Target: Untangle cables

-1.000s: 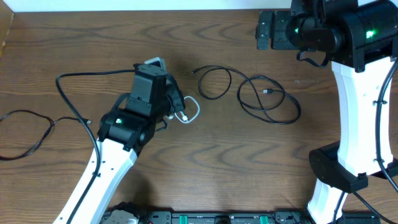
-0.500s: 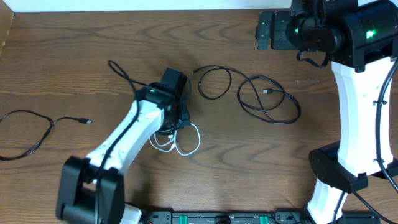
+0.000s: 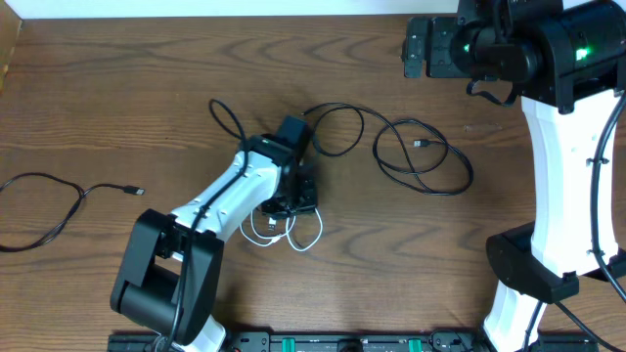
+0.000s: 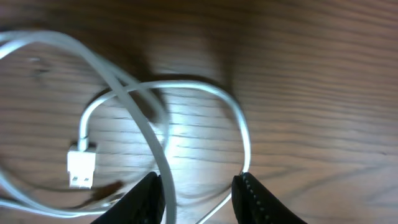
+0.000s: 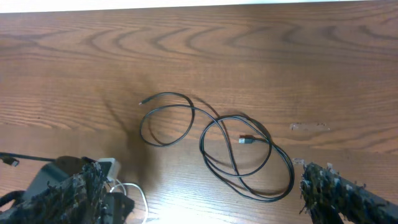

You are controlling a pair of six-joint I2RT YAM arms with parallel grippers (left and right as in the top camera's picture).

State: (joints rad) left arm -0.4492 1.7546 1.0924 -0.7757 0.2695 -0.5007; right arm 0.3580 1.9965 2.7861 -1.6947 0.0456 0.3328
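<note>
The wooden table (image 3: 117, 59) was shared by three cables lying separately, so the untangling was judged to be far along. The right arm (image 3: 562, 176) was held raised at the far right edge, presumably so that the middle was not blocked. The right gripper (image 5: 202, 183) was seen with its fingers spread wide and nothing between them. The left arm (image 3: 220, 200) was stretched to the table's centre. There the left gripper (image 4: 199, 196) was set low over the white cable (image 3: 289, 233), jaws apart, with two strands lying in the gap unpinched, probably for a pick. The looped black cable (image 3: 423, 156) was found near it on the right, not touching. A second black cable (image 3: 44, 210) was seen well apart at the left edge. The white plug (image 4: 81, 169) was laid flat beside the crossing strands.
</note>
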